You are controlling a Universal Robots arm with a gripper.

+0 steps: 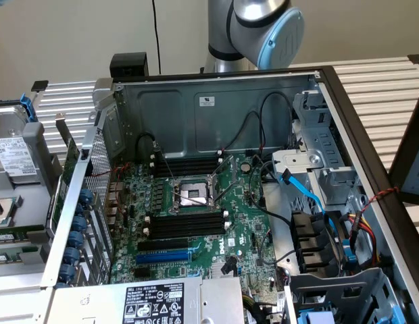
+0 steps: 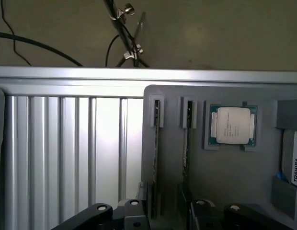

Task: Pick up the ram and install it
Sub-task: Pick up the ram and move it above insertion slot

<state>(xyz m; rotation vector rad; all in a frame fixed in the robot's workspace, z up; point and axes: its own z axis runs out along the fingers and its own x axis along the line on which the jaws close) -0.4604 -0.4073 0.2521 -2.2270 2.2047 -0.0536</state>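
Claw [image 2: 167, 214] wide open, holding nothing, near ram [image 2: 187, 143]: thin dark-green stick, edge-on in grey tray [image 2: 234, 182] slot

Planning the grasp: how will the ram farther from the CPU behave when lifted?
The ram stands on edge, thin and board-like: probably stiff and light. Its narrow edge may slip or tilt once out of the tray slot.

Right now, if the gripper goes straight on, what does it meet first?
Likely the ram standing in the grey tray ahead of the gripper; which of the two sticks, I cannot tell.
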